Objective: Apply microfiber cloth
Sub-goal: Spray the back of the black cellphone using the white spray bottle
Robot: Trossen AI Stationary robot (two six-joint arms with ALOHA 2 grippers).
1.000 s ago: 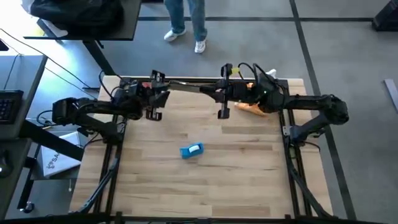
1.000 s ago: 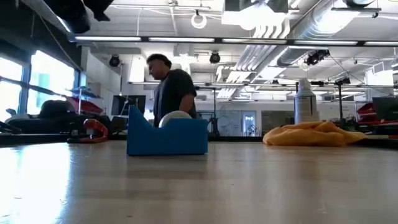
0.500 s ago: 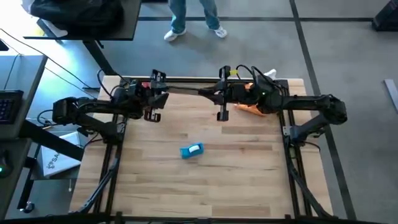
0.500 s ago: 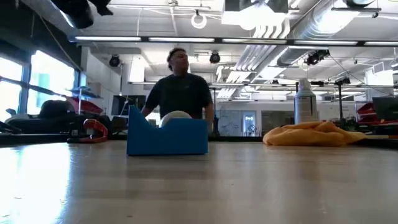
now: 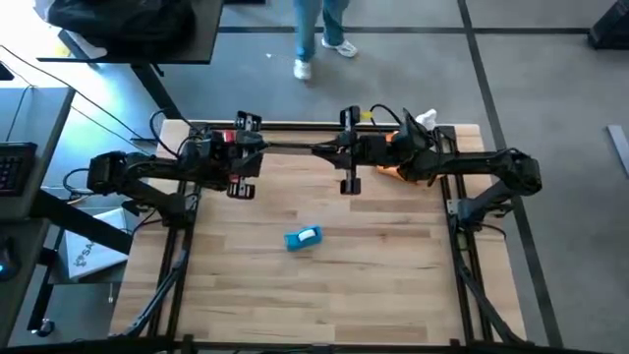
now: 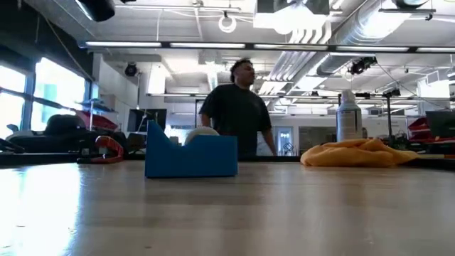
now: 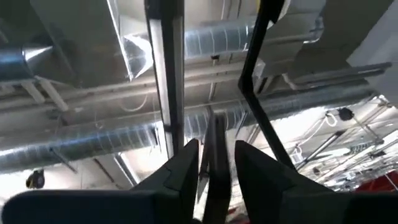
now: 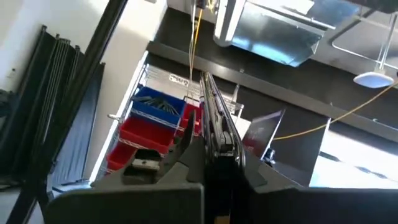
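The orange microfiber cloth (image 5: 393, 169) lies crumpled on the table at the far right (image 6: 359, 153), partly under my right arm. My right gripper (image 8: 214, 134) hovers just left of the cloth, above the far middle of the table, and is shut on a thin black flat thing (image 8: 211, 106) seen edge-on. My left gripper (image 7: 216, 146) hovers over the far left, its fingers a little apart. A thin dark strip (image 7: 214, 130) stands between them with light showing on both sides. My right gripper has the thin black thing between its two fingers, which lie along its flat sides (image 8: 219, 149). The thing sticks out well past the fingertips, lifted clear of the table. Which part of it the fingers are on is hidden by the gripper itself.
A blue block (image 5: 303, 238) stands mid-table (image 6: 190, 156). A white spray bottle (image 6: 348, 117) stands behind the cloth. A red-handled thing (image 6: 106, 148) lies at the far left. A person (image 6: 238, 107) stands beyond the far edge. Bare wood shows on the near half of the table.
My right gripper has drifted slightly toward the table's left. My left arm has risen a little in the low view. The person behind the table has walked toward the right. The cloth and the blue block have stayed put.
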